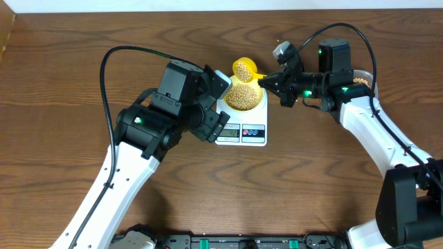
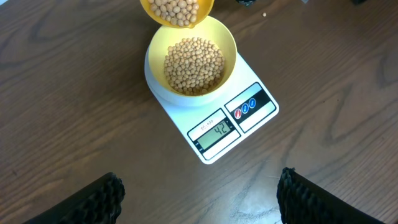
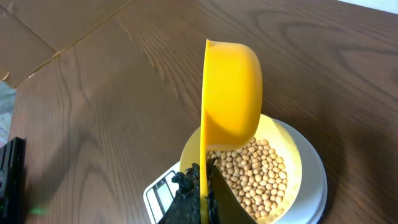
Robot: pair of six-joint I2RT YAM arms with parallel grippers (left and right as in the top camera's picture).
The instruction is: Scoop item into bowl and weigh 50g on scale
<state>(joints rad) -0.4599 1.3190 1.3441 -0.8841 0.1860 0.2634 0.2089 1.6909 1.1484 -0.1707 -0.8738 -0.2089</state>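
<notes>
The beans (image 2: 194, 64) are heaped in the bowl (image 2: 231, 48), filling most of its floor, and the bowl is seated on the far end of the scale (image 2: 179, 113), which lies at the middle of the counter (image 1: 69, 83). The display (image 2: 214, 132) is set at the scale's near end, beside three coloured buttons (image 2: 245, 108), and a figure that looks like 42 can be read on it. A yellow scoop (image 3: 230, 93) is held tipped over the bowl's far rim, with more beans seen inside it from the left wrist view. Its handle is pinched between the fingers of the right claw (image 3: 202, 182), which reaches in from the right. The left claw (image 2: 199, 202) is held above the counter at the scale's near left, its fingers (image 2: 93, 199) spread wide with nothing between them. One loose bean (image 2: 265, 14) is seen on the counter beyond the bowl. At the far right, a tub (image 1: 361, 79) with beans in it is largely hidden behind the right arm.
</notes>
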